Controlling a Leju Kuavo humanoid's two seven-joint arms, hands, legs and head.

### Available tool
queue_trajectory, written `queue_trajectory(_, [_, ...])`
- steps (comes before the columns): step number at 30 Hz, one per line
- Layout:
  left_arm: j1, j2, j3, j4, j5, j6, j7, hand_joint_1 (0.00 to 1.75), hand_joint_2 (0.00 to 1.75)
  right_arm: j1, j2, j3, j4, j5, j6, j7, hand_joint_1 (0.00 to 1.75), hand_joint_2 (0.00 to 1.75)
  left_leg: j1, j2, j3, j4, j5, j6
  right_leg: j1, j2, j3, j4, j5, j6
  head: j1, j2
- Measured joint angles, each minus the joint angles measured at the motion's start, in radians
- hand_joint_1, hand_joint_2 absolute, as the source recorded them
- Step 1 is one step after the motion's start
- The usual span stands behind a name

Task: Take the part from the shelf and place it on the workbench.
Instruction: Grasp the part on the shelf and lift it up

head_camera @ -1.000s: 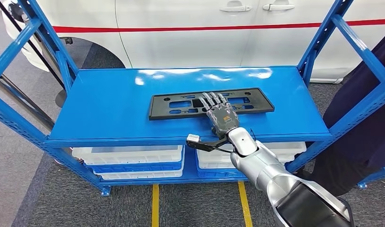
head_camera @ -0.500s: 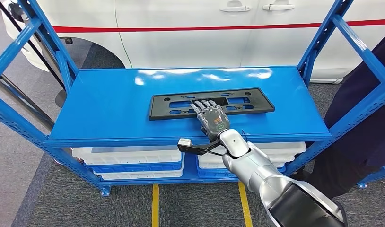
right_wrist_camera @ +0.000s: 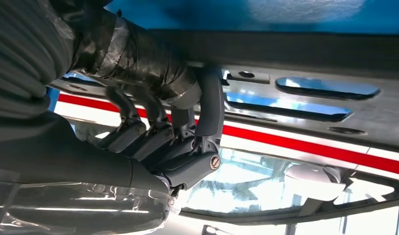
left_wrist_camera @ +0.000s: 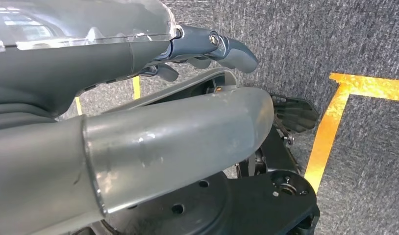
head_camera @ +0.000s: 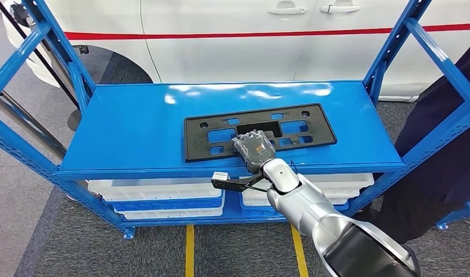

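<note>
The part (head_camera: pixel 290 128) is a flat black plate frame with slots, lying on the blue shelf top (head_camera: pixel 134 127) right of its middle. It looks tipped, with its far edge raised. My right hand (head_camera: pixel 254 148) grips that near edge at the middle, fingers curled over the top. In the right wrist view the fingers (right_wrist_camera: pixel 138 132) and thumb wrap the part's (right_wrist_camera: pixel 310 93) edge from both sides. My left hand (left_wrist_camera: pixel 138 112) hangs over the dark floor, fingers (left_wrist_camera: pixel 227 49) loosely extended and holding nothing.
White bins (head_camera: pixel 157 193) sit on the lower shelf. Blue uprights (head_camera: pixel 53 52) frame both ends. A white car (head_camera: pixel 221 40) stands behind the shelf. A person in dark clothing (head_camera: pixel 446 138) stands at the right. Yellow lines (head_camera: pixel 189 248) mark the floor.
My right hand drew back from flat on the part toward the shelf's front and curled its fingers onto the near edge. The part shifted and now looks tipped.
</note>
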Motion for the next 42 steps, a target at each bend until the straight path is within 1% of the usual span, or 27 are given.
queue_trajectory(7, [0.000,-0.001,0.001,0.000,0.009,-0.001,-0.001,0.00,0.00,0.000,0.004,-0.003,0.000,-0.007,-0.001,-0.014,1.75,1.75,0.000,0.000,0.000,0.000,0.000,0.000,0.000,0.000,0.000,0.000,0.000,0.000,0.000,0.000])
queue_trajectory(12, [0.000,-0.002,0.002,0.000,0.010,-0.014,-0.017,0.00,0.00,0.000,0.006,-0.005,0.000,-0.008,-0.002,-0.015,1.74,1.75,0.000,0.000,0.000,0.000,0.000,0.000,0.000,0.000,0.000,0.000,0.000,0.000,0.000,0.000])
queue_trajectory(13, [0.000,-0.002,0.002,0.000,0.010,-0.017,-0.019,0.00,0.00,0.000,0.006,-0.005,0.000,-0.008,-0.003,-0.017,1.56,1.75,0.000,0.000,0.000,0.000,0.000,0.000,0.000,0.000,0.000,0.000,0.000,0.000,0.000,0.000])
queue_trajectory(16, [0.000,-0.002,0.002,0.000,0.009,-0.018,-0.022,0.00,0.00,0.001,0.006,-0.012,0.000,-0.011,-0.010,-0.023,0.26,1.75,0.000,0.000,0.000,0.000,0.000,0.000,0.000,0.000,0.000,0.000,0.000,0.000,0.000,0.000])
queue_trajectory(17, [0.000,-0.002,0.002,0.000,0.009,-0.018,-0.022,0.00,0.00,0.001,0.006,-0.015,0.000,-0.013,-0.015,-0.027,0.00,1.75,0.000,0.000,0.000,0.000,0.000,0.000,0.000,0.000,0.000,0.000,0.000,0.000,0.000,0.000])
queue_trajectory(24, [0.000,-0.002,0.002,0.000,0.007,-0.017,-0.019,0.00,0.00,0.006,0.009,-0.039,-0.004,-0.031,-0.051,-0.076,0.00,1.75,0.000,0.000,0.000,0.000,0.000,0.000,0.000,0.000,0.000,0.000,0.000,0.000,0.000,0.000])
queue_trajectory(29, [0.000,-0.002,0.002,0.000,0.000,-0.017,-0.019,0.00,0.00,0.011,0.009,-0.052,-0.012,-0.043,-0.053,-0.100,0.00,1.75,0.000,0.000,0.000,0.000,0.000,0.000,0.000,0.000,0.000,0.000,0.000,0.000,0.000,0.000])
queue_trajectory(42, [0.000,-0.002,0.001,0.000,-0.008,-0.019,-0.022,0.00,0.00,0.015,0.008,-0.062,-0.017,-0.045,-0.053,-0.107,0.00,1.75,0.000,0.000,0.000,0.000,0.000,0.000,0.000,0.000,0.000,0.000,0.000,0.000,0.000,0.000])
